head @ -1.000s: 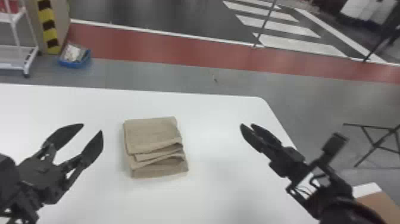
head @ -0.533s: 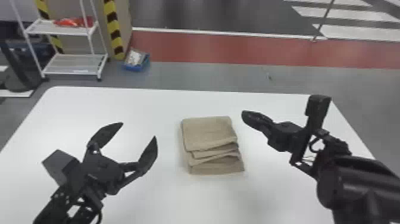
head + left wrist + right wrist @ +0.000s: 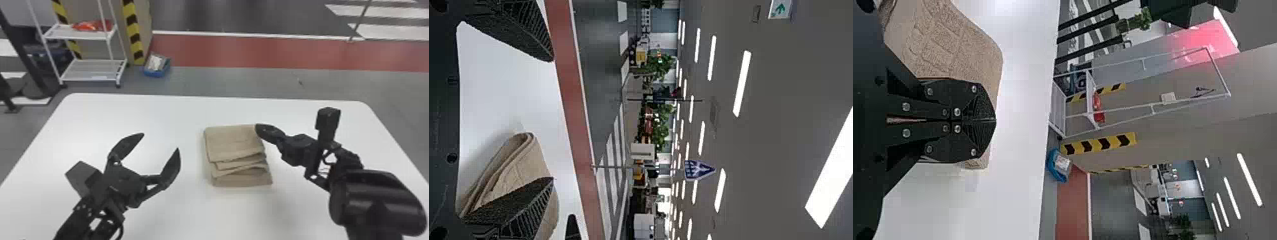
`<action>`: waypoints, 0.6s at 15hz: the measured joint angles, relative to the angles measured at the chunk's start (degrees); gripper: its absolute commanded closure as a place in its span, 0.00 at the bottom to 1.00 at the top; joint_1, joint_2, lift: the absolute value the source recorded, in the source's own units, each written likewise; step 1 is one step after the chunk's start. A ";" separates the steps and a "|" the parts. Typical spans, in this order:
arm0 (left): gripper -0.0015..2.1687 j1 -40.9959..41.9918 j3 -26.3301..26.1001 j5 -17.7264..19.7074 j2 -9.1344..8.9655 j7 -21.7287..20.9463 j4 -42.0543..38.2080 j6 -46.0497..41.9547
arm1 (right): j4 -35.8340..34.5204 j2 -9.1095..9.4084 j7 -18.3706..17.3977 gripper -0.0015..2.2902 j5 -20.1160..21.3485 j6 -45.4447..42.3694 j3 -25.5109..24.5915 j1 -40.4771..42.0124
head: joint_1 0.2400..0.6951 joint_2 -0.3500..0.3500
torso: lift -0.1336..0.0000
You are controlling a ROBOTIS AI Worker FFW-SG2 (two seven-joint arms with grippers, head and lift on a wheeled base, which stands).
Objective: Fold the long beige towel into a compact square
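In the right wrist view, the towel (image 3: 943, 45) was partly hidden by the right gripper (image 3: 258, 127). Nearer than the towel, the table (image 3: 178, 217) was cut off by the head view's bottom edge.

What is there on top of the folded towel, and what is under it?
No object lies on the towel; the shut right gripper overlaps its far right corner, contact unclear. It rests on the white table; anything directly beneath is covered.
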 measured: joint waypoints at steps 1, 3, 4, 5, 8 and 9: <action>0.01 -0.01 -0.04 0.08 0.00 -0.01 0.10 0.00 | 0.92 0.00 0.00 0.73 0.40 -0.63 0.57 -0.13 | 1.00 0.44 | 0.07; 0.01 -0.06 -0.07 0.33 0.10 -0.06 0.26 -0.01 | 2.15 0.00 -0.12 0.73 1.40 -1.17 1.33 -0.04 | 1.00 0.45 | 0.07; 0.01 -0.09 -0.07 0.42 0.18 -0.11 0.30 -0.01 | 2.59 0.00 -0.17 0.73 1.66 -1.32 1.36 0.18 | 1.00 0.45 | 0.07; 0.01 -0.12 -0.08 0.53 0.22 -0.17 0.34 -0.01 | 3.26 0.00 -0.18 0.73 1.92 -1.43 1.29 0.35 | 1.00 0.45 | 0.07; 0.01 -0.34 -0.37 0.66 0.26 -0.27 0.35 -0.01 | 5.02 0.00 -0.23 0.73 2.93 -1.56 1.03 0.64 | 1.00 0.44 | 0.07; 0.01 -0.40 -0.46 0.66 0.26 -0.27 0.33 -0.01 | 5.35 0.00 -0.26 0.72 3.09 -1.64 0.97 0.70 | 1.00 0.44 | 0.07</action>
